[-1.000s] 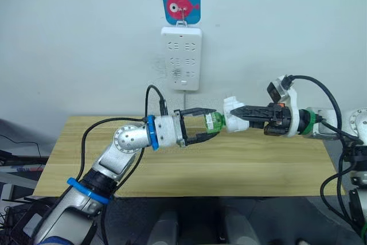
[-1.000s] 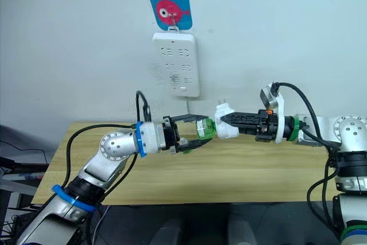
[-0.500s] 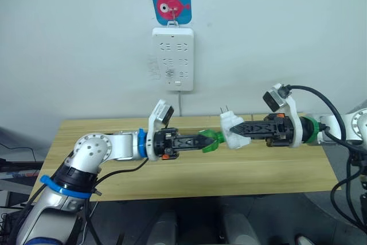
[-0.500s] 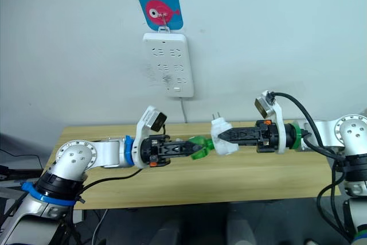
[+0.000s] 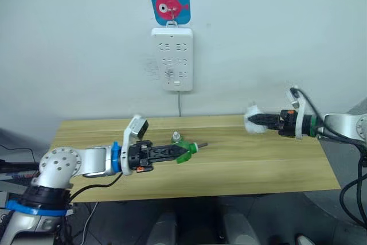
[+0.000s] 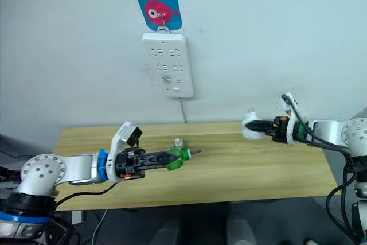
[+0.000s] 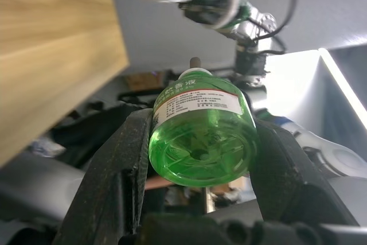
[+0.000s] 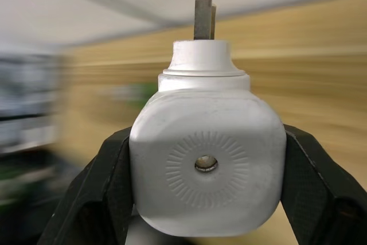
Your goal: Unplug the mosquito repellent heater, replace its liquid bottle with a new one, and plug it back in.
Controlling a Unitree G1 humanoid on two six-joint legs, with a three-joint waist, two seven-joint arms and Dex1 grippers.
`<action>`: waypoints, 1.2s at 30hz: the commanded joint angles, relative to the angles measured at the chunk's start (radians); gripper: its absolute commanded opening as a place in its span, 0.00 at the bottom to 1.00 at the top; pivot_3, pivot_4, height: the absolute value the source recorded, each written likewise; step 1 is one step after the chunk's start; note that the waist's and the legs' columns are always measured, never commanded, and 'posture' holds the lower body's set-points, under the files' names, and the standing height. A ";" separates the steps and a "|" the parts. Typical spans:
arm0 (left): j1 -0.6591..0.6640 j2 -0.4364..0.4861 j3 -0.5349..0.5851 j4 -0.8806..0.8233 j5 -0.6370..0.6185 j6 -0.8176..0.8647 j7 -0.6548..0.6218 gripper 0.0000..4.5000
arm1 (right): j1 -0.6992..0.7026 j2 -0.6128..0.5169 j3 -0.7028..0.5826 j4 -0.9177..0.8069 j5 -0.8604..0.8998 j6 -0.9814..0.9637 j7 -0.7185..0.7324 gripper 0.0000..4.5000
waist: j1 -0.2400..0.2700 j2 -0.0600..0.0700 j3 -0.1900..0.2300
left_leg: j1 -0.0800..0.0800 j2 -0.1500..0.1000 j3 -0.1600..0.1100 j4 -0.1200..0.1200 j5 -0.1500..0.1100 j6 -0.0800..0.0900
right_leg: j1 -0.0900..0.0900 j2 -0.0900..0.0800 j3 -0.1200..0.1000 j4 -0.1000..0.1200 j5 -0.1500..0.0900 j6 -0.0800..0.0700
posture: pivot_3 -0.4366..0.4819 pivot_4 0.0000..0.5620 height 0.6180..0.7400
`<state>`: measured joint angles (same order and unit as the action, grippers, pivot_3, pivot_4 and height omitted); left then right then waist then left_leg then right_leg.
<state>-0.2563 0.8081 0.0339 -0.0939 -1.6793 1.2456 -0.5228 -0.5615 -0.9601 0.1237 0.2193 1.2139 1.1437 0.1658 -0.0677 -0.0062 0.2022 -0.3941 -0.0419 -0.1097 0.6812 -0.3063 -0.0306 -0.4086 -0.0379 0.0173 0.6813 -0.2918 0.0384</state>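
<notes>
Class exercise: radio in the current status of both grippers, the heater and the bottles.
Left gripper shut on bare-wick bottle, well above table. Right gripper shut on heater, unplugged, bottle out. Capped bottle standing on table. Nothing in the way.

The surface (image 5: 258, 167) between the two arms lies open, its middle and right part bare. One small capped bottle (image 5: 176, 137) stands on it just beside the left claw (image 5: 186, 152), which holds a bare-wick bottle (image 6: 177, 158) well above the wood. The right claw (image 5: 256, 122), gripping the heater (image 5: 252, 124), hangs at the far right edge. The strip (image 5: 172, 58) on the wall is unobstructed.
</notes>
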 commanded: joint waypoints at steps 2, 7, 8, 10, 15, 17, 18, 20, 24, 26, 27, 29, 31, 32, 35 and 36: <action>0.010 -0.041 0.020 -0.088 0.028 -0.019 0.006 0.50 | -0.001 -0.021 0.087 0.059 -0.364 -0.097 0.037 0.66 | 0.004 0.000 0.000 | 0.000 0.000 0.002 0.000 0.000 0.000 | -0.001 0.000 0.000 0.000 0.000 0.000 | 0.41 0.37 1.00; 0.010 -0.078 0.025 -0.117 0.036 -0.021 0.019 0.50 | -0.007 0.015 0.063 0.097 -0.502 -0.052 0.094 0.66 | 0.009 0.000 0.000 | 0.000 0.001 0.003 0.000 0.000 0.000 | -0.001 -0.001 0.003 0.000 0.000 0.000 | 0.41 0.38 1.00; 0.012 -0.081 0.026 -0.119 0.040 -0.021 0.017 0.50 | -0.007 0.030 0.052 0.105 -0.517 -0.035 0.097 0.66 | 0.008 0.000 0.000 | 0.000 0.001 0.004 0.000 0.000 0.000 | -0.001 -0.001 0.003 0.000 0.000 0.000 | 0.41 0.38 1.00; 0.014 -0.084 0.028 -0.121 0.048 -0.021 0.013 0.50 | -0.005 0.059 0.029 0.122 -0.541 -0.011 0.106 0.66 | 0.008 0.000 0.000 | 0.001 0.002 0.004 -0.001 0.000 0.000 | -0.001 -0.001 0.002 0.001 0.000 0.000 | 0.41 0.38 1.00; 0.014 -0.090 0.031 -0.130 0.057 -0.017 0.007 0.50 | 0.013 0.119 0.002 0.122 -0.601 0.029 0.149 0.66 | 0.011 0.001 0.000 | 0.000 0.001 0.003 0.000 0.000 0.000 | -0.001 -0.001 0.003 0.000 0.000 0.000 | 0.42 0.39 1.00; 0.017 -0.090 0.033 -0.135 0.055 -0.016 0.008 0.50 | 0.017 0.138 -0.005 0.129 -0.629 0.025 0.155 0.66 | 0.012 0.001 0.000 | 0.000 0.001 0.003 0.000 0.000 0.000 | -0.001 -0.001 0.002 0.000 0.000 0.000 | 0.42 0.40 1.00; 0.019 -0.090 0.034 -0.139 0.054 -0.016 0.007 0.50 | 0.018 0.146 -0.008 0.134 -0.644 0.018 0.159 0.66 | 0.012 0.001 0.000 | 0.000 0.001 0.003 0.000 0.000 0.000 | -0.001 -0.001 0.002 0.000 0.000 0.000 | 0.42 0.40 1.00; 0.023 -0.090 0.034 -0.144 0.058 -0.018 0.009 0.50 | 0.022 0.163 -0.023 0.143 -0.676 -0.005 0.162 0.66 | 0.013 0.001 0.000 | 0.000 0.001 0.003 0.000 0.000 0.000 | -0.001 -0.001 0.002 0.000 0.000 0.000 | 0.43 0.40 1.00; 0.023 -0.091 0.033 -0.142 0.075 -0.020 0.002 0.50 | 0.049 0.189 -0.049 0.150 -0.721 -0.016 0.173 0.66 | 0.013 0.001 0.000 | 0.001 0.001 0.003 0.000 0.000 0.000 | -0.001 -0.001 0.002 0.001 0.000 0.000 | 0.42 0.40 1.00; 0.019 -0.092 0.032 -0.141 0.087 -0.021 -0.002 0.50 | 0.059 0.200 -0.056 0.153 -0.739 -0.023 0.186 0.66 | 0.012 0.001 0.000 | 0.001 0.001 0.003 0.000 0.000 0.000 | -0.001 -0.001 0.002 0.001 0.000 0.000 | 0.42 0.40 1.00; 0.017 -0.094 0.031 -0.139 0.092 -0.022 -0.003 0.50 | 0.062 0.207 -0.061 0.158 -0.750 -0.027 0.191 0.66 | 0.012 0.001 0.000 | 0.001 0.001 0.003 0.000 0.000 0.000 | -0.001 -0.001 0.002 0.001 0.000 0.000 | 0.42 0.40 1.00; 0.014 -0.098 0.031 -0.134 0.095 -0.022 -0.005 0.50 | 0.064 0.213 -0.063 0.167 -0.770 -0.041 0.203 0.66 | 0.011 0.001 0.000 | 0.001 0.001 0.003 0.000 0.000 0.000 | -0.001 -0.001 0.002 0.001 0.000 0.000 | 0.42 0.40 1.00; 0.013 -0.099 0.032 -0.134 0.096 -0.019 -0.008 0.50 | 0.065 0.216 -0.068 0.173 -0.788 -0.048 0.213 0.66 | 0.011 0.001 0.000 | 0.001 0.001 0.003 0.000 0.000 0.000 | 0.000 -0.001 0.002 0.001 0.000 0.000 | 0.42 0.40 1.00; 0.015 -0.099 0.032 -0.137 0.098 -0.016 -0.011 0.50 | 0.065 0.216 -0.073 0.172 -0.798 -0.050 0.213 0.66 | 0.011 0.001 0.000 | 0.001 0.001 0.003 0.000 0.000 0.000 | 0.000 -0.001 0.002 0.001 0.000 0.000 | 0.42 0.40 1.00; 0.020 -0.099 0.033 -0.141 0.106 -0.015 -0.017 0.50 | 0.066 0.217 -0.089 0.147 -0.814 -0.040 0.220 0.83 | 0.011 0.001 0.000 | 0.001 0.001 0.003 0.000 0.000 0.000 | 0.000 -0.001 0.002 0.001 0.000 0.000 | 0.41 0.40 1.00; 0.020 -0.099 0.033 -0.141 0.108 -0.015 -0.017 0.50 | 0.066 0.216 -0.094 0.136 -0.818 -0.034 0.225 0.88 | 0.011 0.001 0.000 | 0.001 0.001 0.003 0.000 0.000 0.000 | 0.000 -0.001 0.002 0.001 0.000 0.000 | 0.41 0.40 1.00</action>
<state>-0.2382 0.7116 0.0391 -0.2049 -1.5673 1.2341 -0.5195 -0.4976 -0.7348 0.0577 0.3908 0.4078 1.1055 0.3763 -0.0567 -0.0056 0.2025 -0.3932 -0.0408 -0.1066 0.6807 -0.3064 -0.0306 -0.4089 -0.0391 0.0197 0.6819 -0.2916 0.0380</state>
